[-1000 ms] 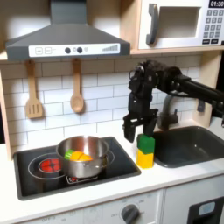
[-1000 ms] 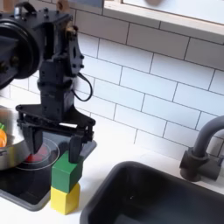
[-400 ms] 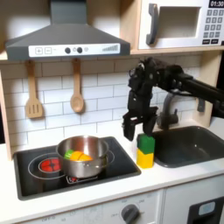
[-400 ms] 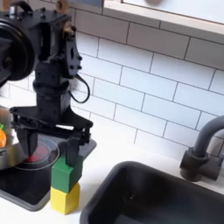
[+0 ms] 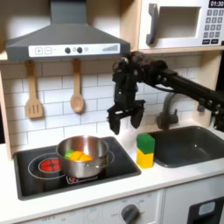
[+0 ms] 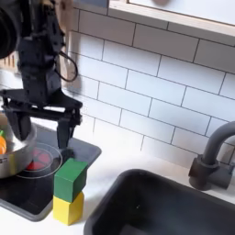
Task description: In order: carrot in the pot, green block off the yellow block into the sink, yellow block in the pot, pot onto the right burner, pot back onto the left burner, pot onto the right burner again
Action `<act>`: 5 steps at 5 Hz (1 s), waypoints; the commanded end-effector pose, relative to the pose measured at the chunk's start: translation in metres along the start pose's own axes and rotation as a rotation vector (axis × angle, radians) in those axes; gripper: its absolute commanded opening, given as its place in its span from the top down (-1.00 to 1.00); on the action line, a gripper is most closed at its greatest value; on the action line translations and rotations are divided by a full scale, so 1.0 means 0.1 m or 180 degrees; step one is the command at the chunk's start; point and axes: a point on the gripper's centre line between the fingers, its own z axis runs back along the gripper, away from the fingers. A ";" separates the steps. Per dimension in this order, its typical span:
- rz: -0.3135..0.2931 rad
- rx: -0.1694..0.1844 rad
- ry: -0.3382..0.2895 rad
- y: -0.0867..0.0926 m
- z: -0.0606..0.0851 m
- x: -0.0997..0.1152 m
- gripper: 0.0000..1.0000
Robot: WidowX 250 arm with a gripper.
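The green block (image 5: pixel 145 143) (image 6: pixel 70 179) is stacked on the yellow block (image 5: pixel 145 159) (image 6: pixel 66 208) at the stove's right edge, next to the sink (image 5: pixel 194 149) (image 6: pixel 174 209). My gripper (image 5: pixel 125 121) (image 6: pixel 42 129) hangs open and empty in the air. It is left of the stack in both exterior views and higher than it, above the stove's right part. The steel pot (image 5: pixel 85 156) (image 6: pixel 13 152) stands on the stove with the orange carrot (image 5: pixel 79 156) (image 6: pixel 2 145) lying inside it.
The black stove top (image 5: pixel 31 175) shows a red burner ring (image 5: pixel 49 164) (image 6: pixel 41 163) beside the pot. A grey faucet (image 5: pixel 167 107) (image 6: pixel 213 156) rises behind the sink. A wooden spatula and spoon (image 5: pixel 77 91) hang on the tiled wall under the hood.
My open gripper has swung left in both exterior views, from just above the block stack to over the stove beside the pot. Blocks, pot and carrot have not moved.
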 end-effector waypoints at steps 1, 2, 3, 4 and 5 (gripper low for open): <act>-0.0031 0.0009 0.0094 0.35 -0.05 -0.02 -1.00; -0.0142 0.0009 0.0095 0.36 -0.06 -0.11 -1.00; -0.0227 -0.0019 0.0269 0.34 -0.23 -0.27 -1.00; -0.0262 -0.0026 0.0192 0.27 -0.16 -0.36 -1.00; -0.0265 -0.0006 0.0194 0.21 -0.19 -0.41 -1.00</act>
